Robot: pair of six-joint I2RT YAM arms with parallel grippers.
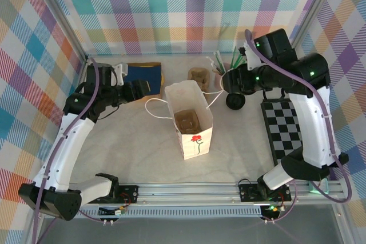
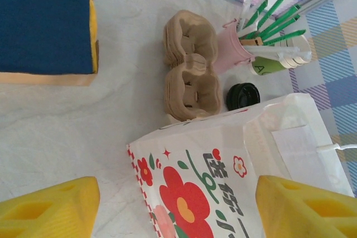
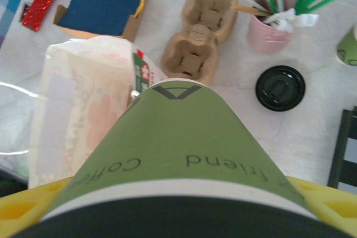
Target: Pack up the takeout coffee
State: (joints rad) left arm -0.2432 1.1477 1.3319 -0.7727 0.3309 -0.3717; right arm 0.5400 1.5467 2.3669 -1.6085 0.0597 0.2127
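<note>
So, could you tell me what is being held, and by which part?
The right pincer holds the takeout coffee by its wide, lidded upper end, one finger on each side; the left pincer is open and holds nothing.

Green black-lidded cup [image 3: 178, 154], gripped aloft

Behind the bag [image 1: 197, 141] lies the carrier [image 1: 198, 76]; right of it, the straw cup [image 3: 273, 29], then the takeout coffee [image 3: 178, 149].

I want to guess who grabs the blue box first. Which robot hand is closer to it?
Left. The left gripper is up in the air on the blue box's side of the bag. The right gripper is far off, past the paper bag, holding the coffee cup.
</note>
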